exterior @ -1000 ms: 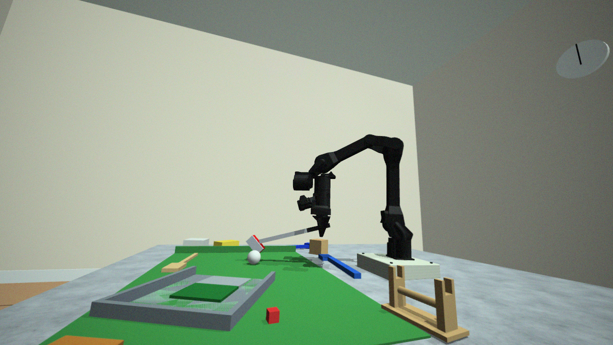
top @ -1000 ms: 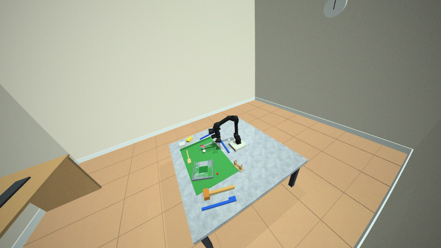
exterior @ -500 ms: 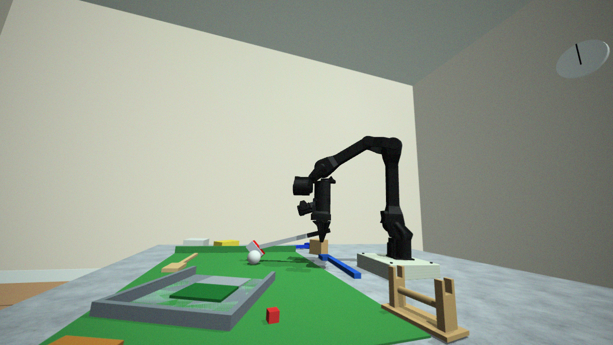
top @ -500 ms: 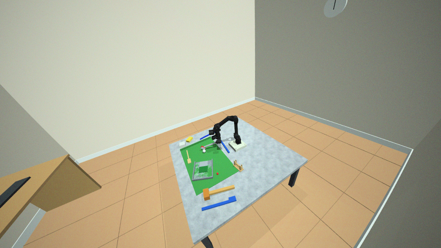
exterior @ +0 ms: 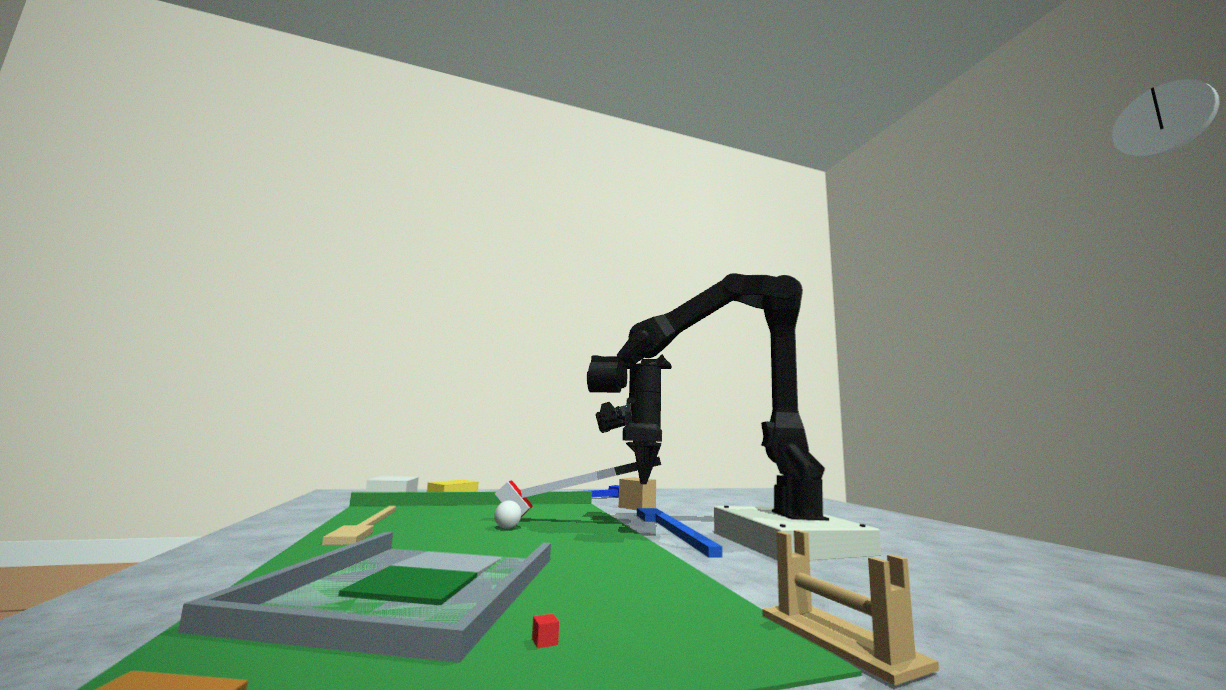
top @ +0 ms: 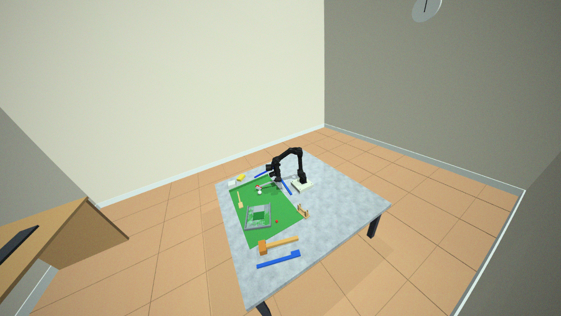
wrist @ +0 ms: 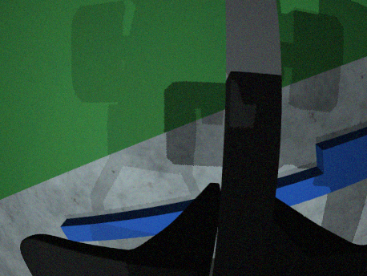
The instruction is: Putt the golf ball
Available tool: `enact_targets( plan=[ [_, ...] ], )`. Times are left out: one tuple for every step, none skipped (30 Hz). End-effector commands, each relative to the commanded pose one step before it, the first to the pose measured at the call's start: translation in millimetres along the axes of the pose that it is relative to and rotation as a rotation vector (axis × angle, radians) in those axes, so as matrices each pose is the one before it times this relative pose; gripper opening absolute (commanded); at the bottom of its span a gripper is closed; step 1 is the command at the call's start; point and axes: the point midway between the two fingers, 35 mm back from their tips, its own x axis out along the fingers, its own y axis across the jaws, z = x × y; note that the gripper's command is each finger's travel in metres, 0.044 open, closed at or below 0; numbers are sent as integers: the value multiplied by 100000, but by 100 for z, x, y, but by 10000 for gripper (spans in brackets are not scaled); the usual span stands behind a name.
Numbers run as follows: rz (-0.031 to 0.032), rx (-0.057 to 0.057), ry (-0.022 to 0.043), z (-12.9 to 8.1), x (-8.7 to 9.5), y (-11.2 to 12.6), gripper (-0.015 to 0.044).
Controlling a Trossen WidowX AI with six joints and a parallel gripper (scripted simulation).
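Note:
My gripper points down and is shut on the black grip of the red putter. The grey shaft slopes down to the red and white head, which is tilted just behind the golf ball. The white golf ball rests on the green mat. I cannot tell whether head and ball touch. The ramp with grey side walls lies farther along the mat. The raised green is inside its walls.
A blue bar lies below my gripper. A wooden rack stands by the mat edge. A red cube sits beside the ramp. A wooden paddle and a mallet also lie around.

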Motion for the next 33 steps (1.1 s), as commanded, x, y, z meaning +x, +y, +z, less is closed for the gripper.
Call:
enact_targets(
  plan=[
    [-908,223,-296,27,141,-1468,0],
    [-20,9,3,-5,8,-72,0],
    [0,0,0,0,0,0,0],
    [0,0,0,0,0,0,0],
    [0,0,0,0,0,0,0],
    [480,744,281,-60,-52,273,0],
    [0,0,0,0,0,0,0],
    [0,0,0,0,0,0,0],
    [9,-11,-11,48,-3,187,0],
    [29,-33,-32,135,-8,565,0],
    [51,-56,-50,198,-12,952,0],
    [69,-71,-56,202,-13,1229,0],
    [73,-72,-47,145,-11,1253,0],
    [77,-72,-38,86,-8,1267,0],
    [79,-72,-29,26,-6,1277,0],
    [81,-72,-19,-35,-3,1284,0],
    [83,-72,-9,-97,-1,1289,0],
    [83,-72,0,-159,2,1290,0],
    [82,-71,10,-218,4,1274,0],
    [64,-56,15,-216,5,1005,0],
    [38,-34,12,-148,4,601,0],
    [13,-11,4,-52,1,200,0],
    [0,0,0,0,0,0,0],
    [0,0,0,0,0,0,0],
    [0,0,0,0,0,0,0],
    [0,0,-1,9,-78,3,0],
    [1,0,-2,17,-159,6,0],
    [1,0,-3,25,-247,8,0],
    [1,0,-3,27,-309,9,0],
    [1,0,-4,28,-376,9,0],
    [1,0,-4,27,-445,8,0],
    [1,0,-3,21,-496,5,0],
    [0,0,-2,12,-516,1,0]
  ],
)
